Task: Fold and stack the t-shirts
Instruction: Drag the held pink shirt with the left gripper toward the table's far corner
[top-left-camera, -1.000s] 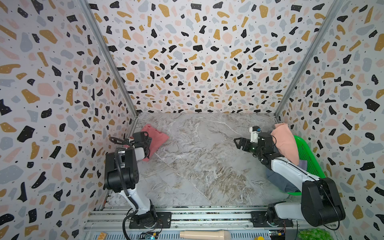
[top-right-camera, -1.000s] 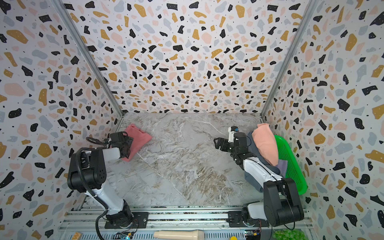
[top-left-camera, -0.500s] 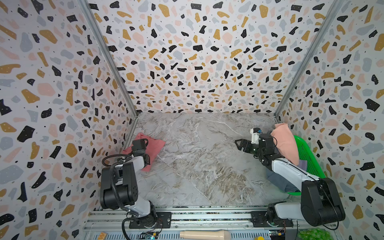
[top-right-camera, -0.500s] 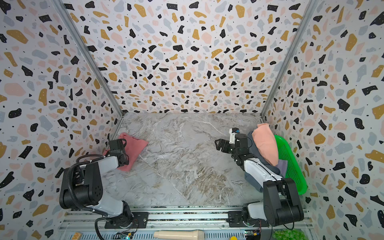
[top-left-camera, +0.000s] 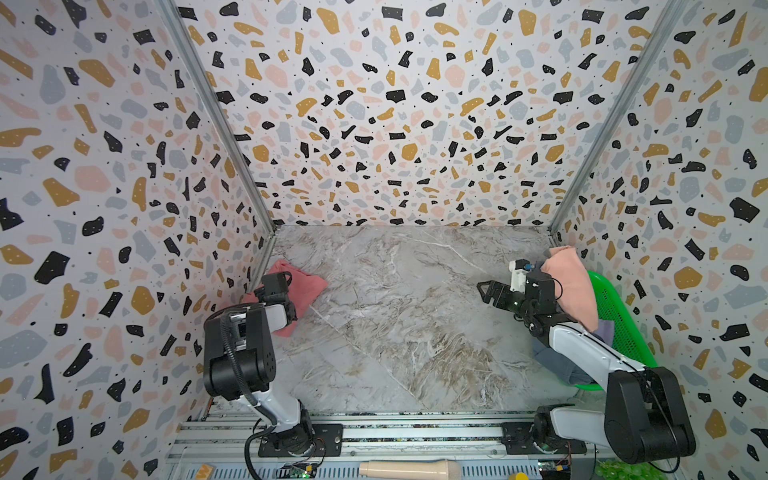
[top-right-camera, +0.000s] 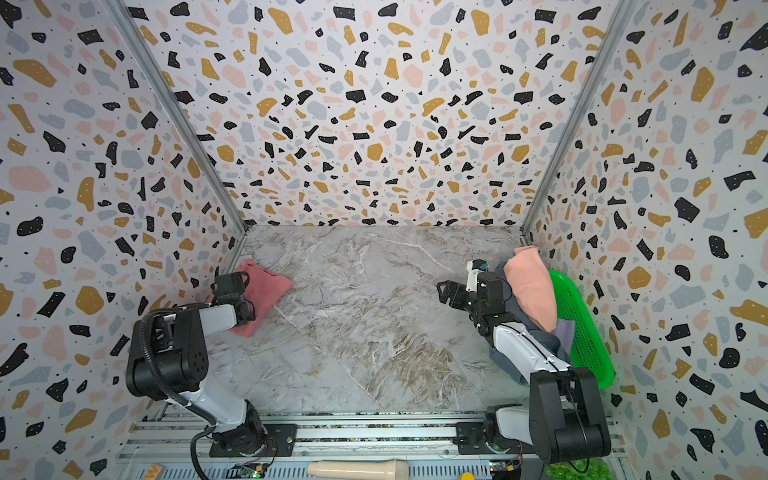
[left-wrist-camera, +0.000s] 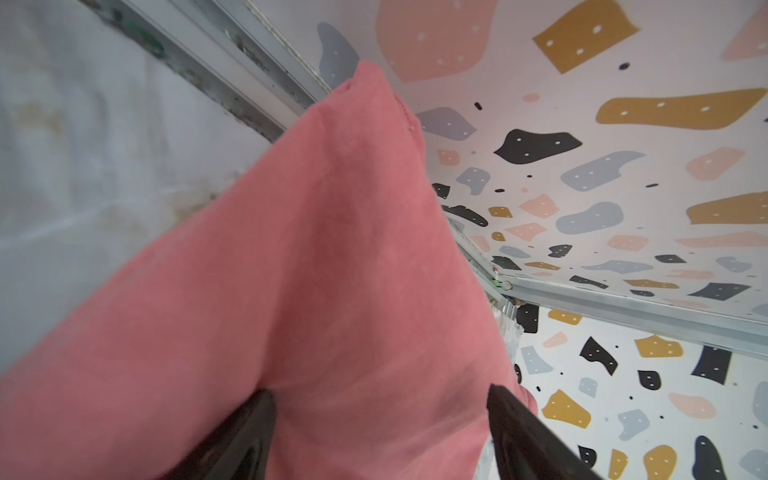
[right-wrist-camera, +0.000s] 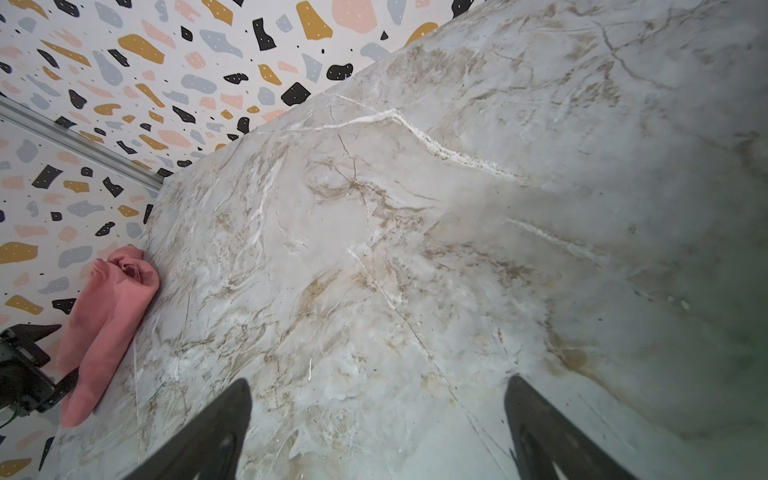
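Looking down into a booth w/ terrazzo-print walls (top-left-camera: 374, 124) and a grey marble table (top-left-camera: 395, 332); two robot arms are bolted to a rail at the near edge.

Far-left corner: the rose-red t-shirt (top-left-camera: 311, 286) lies loosely bunched on the table, partly raised up against the left wall. Both top views show it. The left gripper (left-wrist-camera: 380, 395) sits directly over the near half of the cloth, pointing toward that corner. Left wrist view: its two black fingers (left-wrist-camera: 249, 432) stand well apart w/ red cloth filling the space btwn them, so the jaws aren't clamped on it. Whether the tips touch the cloth can't be told.

Right side: the right gripper (top-left-camera: 483, 294) hangs above bare marble, aimed toward the table's middle, jaws spread wide. Right wrist view shows only tabletop btwn its fingers (right-wrist-camera: 216, 428), w/ the rose-red t-shirt (right-wrist-camera: 108, 324) far off by the wall.

Behind the right arm, a green basket (top-left-camera: 619, 320) stands tilted by the right wall. The peach t-shirt (top-left-camera: 571, 286) is draped over its front, hanging loose. A slate blue-grey t-shirt (top-left-camera: 548, 361) spills out beneath onto the table, partly hidden by the arm. A sliver of lavender t-shirt (top-left-camera: 606, 330) shows btwn the peach cloth and the basket mesh.
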